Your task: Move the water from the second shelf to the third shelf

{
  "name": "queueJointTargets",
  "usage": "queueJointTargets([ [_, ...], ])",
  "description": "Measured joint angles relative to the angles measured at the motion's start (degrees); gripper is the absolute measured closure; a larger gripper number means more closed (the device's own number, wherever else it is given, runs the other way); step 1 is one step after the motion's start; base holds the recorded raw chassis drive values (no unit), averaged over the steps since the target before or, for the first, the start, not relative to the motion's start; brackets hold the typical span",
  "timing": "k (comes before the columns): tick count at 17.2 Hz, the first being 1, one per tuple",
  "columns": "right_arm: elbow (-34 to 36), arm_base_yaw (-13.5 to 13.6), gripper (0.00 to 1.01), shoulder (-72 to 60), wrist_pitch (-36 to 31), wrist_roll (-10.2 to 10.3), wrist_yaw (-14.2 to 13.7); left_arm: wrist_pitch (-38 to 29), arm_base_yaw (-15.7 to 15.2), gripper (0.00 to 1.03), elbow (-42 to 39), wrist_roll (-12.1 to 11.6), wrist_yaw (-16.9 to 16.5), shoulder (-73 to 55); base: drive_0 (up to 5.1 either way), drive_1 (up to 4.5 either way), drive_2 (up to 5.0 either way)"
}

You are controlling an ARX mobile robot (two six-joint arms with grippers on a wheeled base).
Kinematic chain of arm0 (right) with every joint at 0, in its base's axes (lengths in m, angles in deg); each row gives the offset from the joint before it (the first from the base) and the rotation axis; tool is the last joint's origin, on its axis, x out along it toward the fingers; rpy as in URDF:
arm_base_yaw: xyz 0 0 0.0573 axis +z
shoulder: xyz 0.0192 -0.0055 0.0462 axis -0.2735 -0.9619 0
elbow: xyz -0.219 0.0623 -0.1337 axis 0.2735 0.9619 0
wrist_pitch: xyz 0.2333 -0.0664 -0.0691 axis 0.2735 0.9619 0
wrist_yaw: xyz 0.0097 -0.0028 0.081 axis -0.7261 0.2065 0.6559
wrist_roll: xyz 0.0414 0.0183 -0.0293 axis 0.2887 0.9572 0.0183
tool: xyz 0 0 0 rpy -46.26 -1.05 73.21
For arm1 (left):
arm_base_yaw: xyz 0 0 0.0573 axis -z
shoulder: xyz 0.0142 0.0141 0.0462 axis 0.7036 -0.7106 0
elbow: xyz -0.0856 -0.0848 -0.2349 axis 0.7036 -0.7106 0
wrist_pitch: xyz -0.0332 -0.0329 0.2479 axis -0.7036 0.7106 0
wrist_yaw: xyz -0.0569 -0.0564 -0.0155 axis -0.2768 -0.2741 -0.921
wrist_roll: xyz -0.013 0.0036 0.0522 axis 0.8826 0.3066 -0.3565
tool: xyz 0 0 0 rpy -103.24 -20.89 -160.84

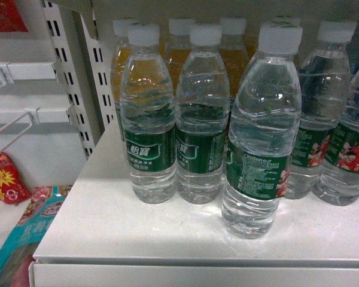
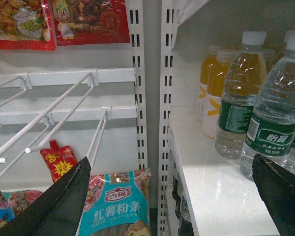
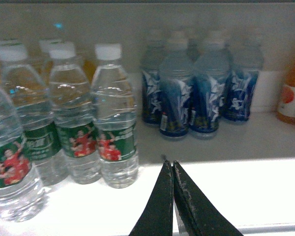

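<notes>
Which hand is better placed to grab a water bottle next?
Probably the left hand: its fingers are spread wide beside a water bottle. The right hand is closed, past the row.

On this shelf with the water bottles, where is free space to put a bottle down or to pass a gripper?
Bare shelf lies left and in front of the water bottles, up to the front edge. In the right wrist view, a free strip runs before the blue bottles. Between the water bottles it is crowded; they nearly touch.
</notes>
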Motion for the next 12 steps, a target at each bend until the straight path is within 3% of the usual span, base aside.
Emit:
queueJointTargets([
  [1,0.00,-2.64,0.99,0.11,-0.13,0.07,0.72,0.04,0.00,0.05,0.00,0.00,0.15,0.00,0.0,0.00,0.0],
  [7,0.00,-1.97,0.99,0.13,0.02,0.07,1.90,0.02,0.00,0.05,0.00,0.00,0.15,0.00,0.0,0.00,0.0],
  [8,0.00,-1.97,0.96,0.13,0.00,0.00,1.90,0.02,0.00,0.05,0.00,0.00,0.15,0.00,0.0,0.00,0.0],
  [11,0.00,-1.97,0.57,0.13,0.02,0.02,1.90,0.02,0.00,0.05,0.00,0.00,0.15,0.00,0.0,0.00,0.0],
  [12,0.00,-1.97,0.54,0.13,0.00,0.02,1.90,0.02,0.00,0.05,0.00,0.00,0.15,0.00,0.0,0.00,0.0],
])
